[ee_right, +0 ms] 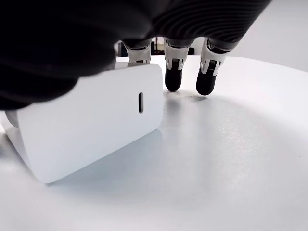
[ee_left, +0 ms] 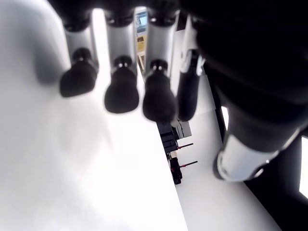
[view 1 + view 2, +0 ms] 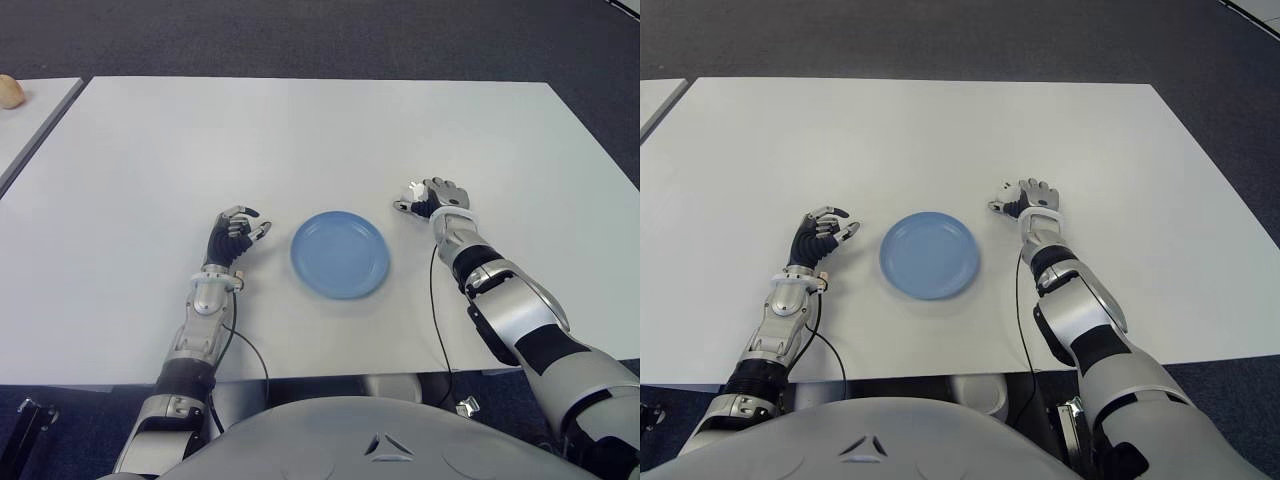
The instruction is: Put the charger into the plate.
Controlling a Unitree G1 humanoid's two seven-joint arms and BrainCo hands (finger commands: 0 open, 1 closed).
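The white charger (image 1: 91, 130) stands on the white table (image 3: 300, 140), to the right of the blue plate (image 3: 303, 262), which holds nothing. My right hand (image 3: 430, 200) is curled over the charger (image 3: 413, 189). In the right wrist view the thumb is at its near side and one finger sits behind it. Two other fingertips (image 1: 207, 82) touch the table beside it. The charger's base is still on the tabletop. My left hand (image 3: 238, 232) shows to the left of the plate, its fingers relaxed and holding nothing.
A second table (image 3: 30, 120) adjoins at the far left, with a small tan object (image 3: 8, 91) on it. Dark carpet lies beyond the table's far edge. The table's front edge runs just before my torso.
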